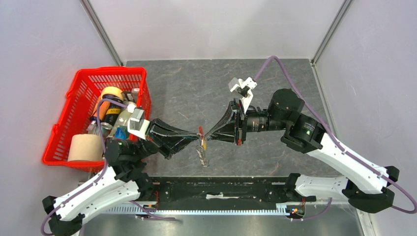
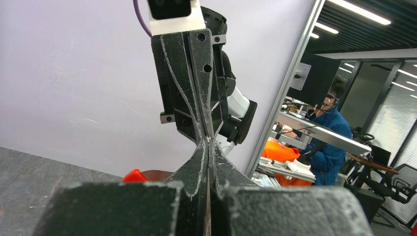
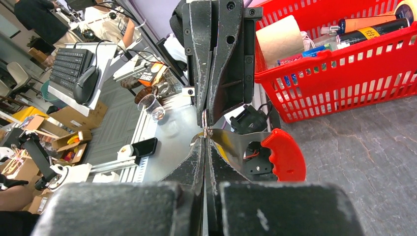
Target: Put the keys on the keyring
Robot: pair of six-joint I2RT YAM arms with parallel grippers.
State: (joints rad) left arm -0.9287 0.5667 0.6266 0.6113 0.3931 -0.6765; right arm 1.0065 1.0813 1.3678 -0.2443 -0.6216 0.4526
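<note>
Top external shows me both tools meeting nose to nose. The left gripper [image 1: 198,137] and the right gripper [image 1: 209,134] are both pinched shut, tips touching or nearly so. The keyring [image 1: 200,130] sits right at that meeting point, its red curve against the left tips, which seem to be clamped on it. The brass key [image 1: 204,144] and the silvery keys [image 1: 203,158] trail off sideways from the tips, their long axis crosswise to both sets of fingers. Neither arm is nearer, since the bunch is at both noses.

Right wrist adds what the overhead cannot. The keyring [image 3: 286,155] and a shiny fan of blades hang to one side of my shut fingers, toward the table [image 3: 373,162], and a small glint of metal lies between the two noses. Whether the right tips hold it, I cannot tell. Left wrist shows no keys at all.
</note>
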